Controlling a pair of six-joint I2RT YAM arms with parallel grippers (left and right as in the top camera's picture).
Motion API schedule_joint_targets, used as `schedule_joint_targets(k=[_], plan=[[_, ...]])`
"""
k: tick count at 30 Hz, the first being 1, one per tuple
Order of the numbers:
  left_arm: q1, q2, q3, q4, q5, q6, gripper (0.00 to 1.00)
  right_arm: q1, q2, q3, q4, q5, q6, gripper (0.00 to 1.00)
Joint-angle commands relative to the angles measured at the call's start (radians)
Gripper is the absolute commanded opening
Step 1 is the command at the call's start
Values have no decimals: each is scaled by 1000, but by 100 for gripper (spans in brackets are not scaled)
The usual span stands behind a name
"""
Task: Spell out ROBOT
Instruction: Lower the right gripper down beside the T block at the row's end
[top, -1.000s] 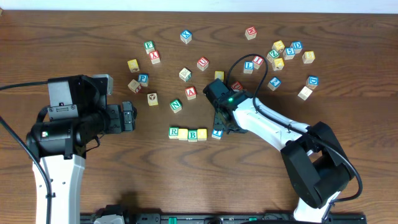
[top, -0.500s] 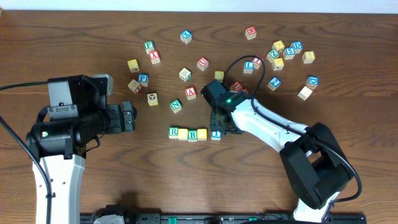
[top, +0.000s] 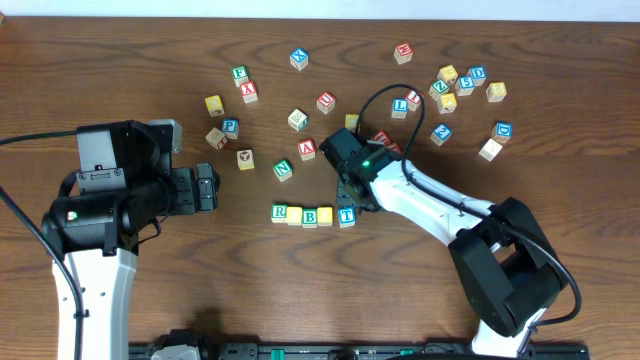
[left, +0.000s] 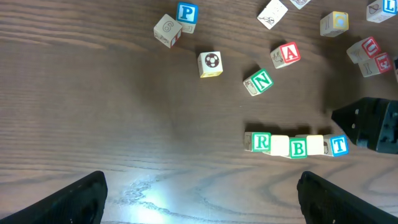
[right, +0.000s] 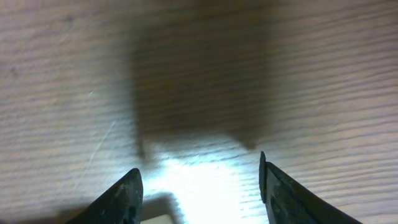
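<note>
Your right gripper (right: 200, 190) has backed off a little from the blue T (top: 346, 215). Now you can see the whole T, where its fingers hid part of it a moment ago. The T has also slid a tiny bit left, up to the end of the row. The fingers are apart and hold nothing, and only bare table (right: 199, 74) shows between them. So I think the T is let go and the last cube is in place.

The row sits near the middle of the table, just near of the loose cubes. From left to right it goes green R (top: 280, 212), pale yellow cube (top: 295, 215), green B (top: 310, 216), second pale yellow cube (top: 325, 215), then the T. You cannot see an O on the yellow tops, so check them.

They are small wooden cubes with square edges and painted letters. The green N (top: 283, 170) and red A (top: 307, 150) lie just beyond the row. The table is dark brown wood with long thin lines and one shiny spot.

Your left gripper (left: 202, 199) waits far to the left, spread wide and empty.
</note>
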Motion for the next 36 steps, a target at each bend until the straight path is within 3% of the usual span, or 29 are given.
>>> schedule_joint_targets(k=[1, 7, 14, 17, 27, 36], plan=[[4, -2, 13, -2, 15, 13, 96, -40, -5, -6, -33, 53, 24, 54], [4, -2, 13, -2, 15, 13, 96, -63, -5, -6, -166, 33, 82, 43], [4, -2, 13, -2, 15, 13, 96, -35, -5, -6, -230, -56, 76, 40], [4, -2, 13, -2, 15, 13, 96, -6, -5, -6, -230, -77, 71, 28], [4, -2, 13, -2, 15, 13, 96, 56, -5, -6, -221, -80, 79, 22], [4, -2, 13, -2, 15, 13, 96, 61, -5, -6, -196, -84, 79, 23]])
